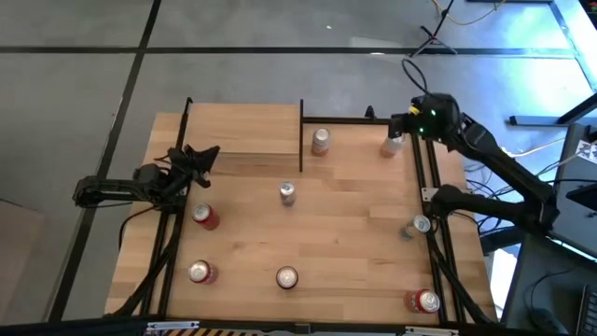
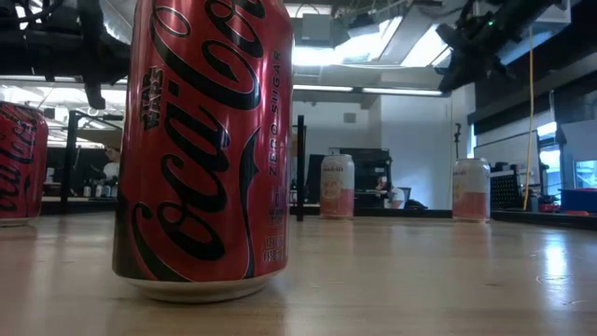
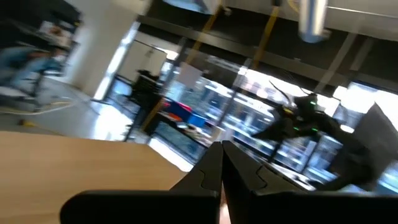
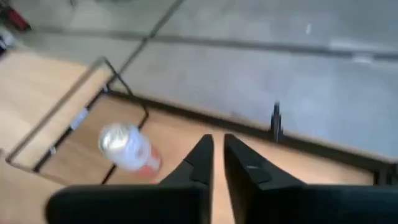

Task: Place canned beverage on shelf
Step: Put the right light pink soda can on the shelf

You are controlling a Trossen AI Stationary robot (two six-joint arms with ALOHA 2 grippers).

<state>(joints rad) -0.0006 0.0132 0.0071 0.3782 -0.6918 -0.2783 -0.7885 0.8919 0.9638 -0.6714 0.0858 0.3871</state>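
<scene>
Several cans stand upright on the tabletop. Two pink-and-white cans (image 1: 321, 142) (image 1: 393, 145) stand at the far side, and red cans (image 1: 205, 216) stand nearer. The shelf (image 1: 242, 131), a raised wooden board on black posts, stands at the far left. My right gripper (image 1: 401, 126) hovers above the far right pink can, tilted down, its fingers (image 4: 217, 146) a narrow gap apart with nothing between them. Its wrist view shows the other pink can (image 4: 127, 149) beside the shelf's post. My left gripper (image 1: 201, 157) is shut and holds nothing at the table's left edge, just near of the shelf.
Two silver cans (image 1: 287, 193) (image 1: 417, 227) stand mid-table and at the right. More red cans (image 1: 286, 278) (image 1: 424, 301) stand along the near edge; one (image 2: 201, 149) fills the low view. A black frame rail (image 1: 424, 177) runs along the right side.
</scene>
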